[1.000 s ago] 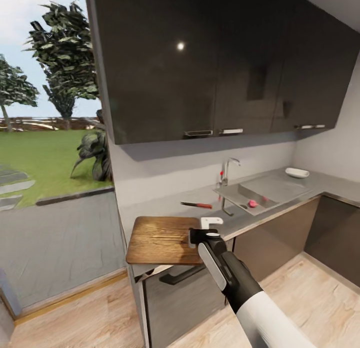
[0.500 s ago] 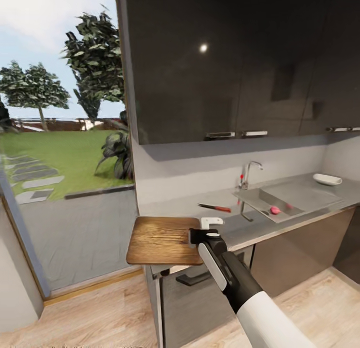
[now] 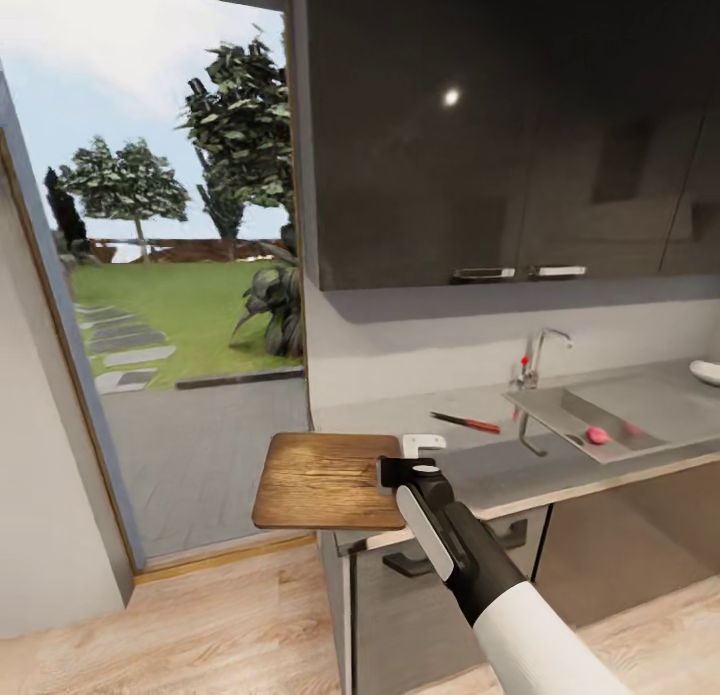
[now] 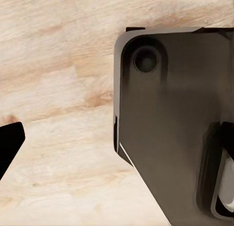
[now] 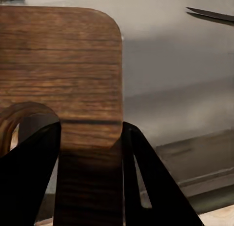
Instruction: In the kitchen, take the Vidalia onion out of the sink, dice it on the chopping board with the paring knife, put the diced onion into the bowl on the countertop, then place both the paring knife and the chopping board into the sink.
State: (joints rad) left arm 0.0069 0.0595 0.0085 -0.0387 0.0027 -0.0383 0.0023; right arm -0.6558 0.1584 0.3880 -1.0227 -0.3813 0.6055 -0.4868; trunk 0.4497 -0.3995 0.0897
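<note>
My right gripper [image 3: 404, 462] is shut on the right edge of the chopping board [image 3: 326, 479] and holds it level in the air, in front of the left end of the countertop [image 3: 500, 460]. In the right wrist view the black fingers [image 5: 34, 153] clamp the chopping board [image 5: 63, 65]. The paring knife [image 3: 466, 422] lies on the countertop, left of the tap [image 3: 534, 360]. The Vidalia onion [image 3: 597, 435] rests in the sink [image 3: 640, 413]. The bowl [image 3: 707, 372] shows at the far right edge. My left gripper [image 4: 117, 148] hangs over the floor with its fingers spread wide.
Dark wall cabinets [image 3: 500, 125] hang above the counter. A tall glass opening [image 3: 180, 305] to a garden stands left of the counter's end. Light wood floor [image 3: 200, 625] lies below. The robot's dark base [image 4: 170, 128] shows under the left arm.
The camera has swung left, so the counter, sink and cabinets slid right in the picture. The board stays held in the right gripper at the same place in view.
</note>
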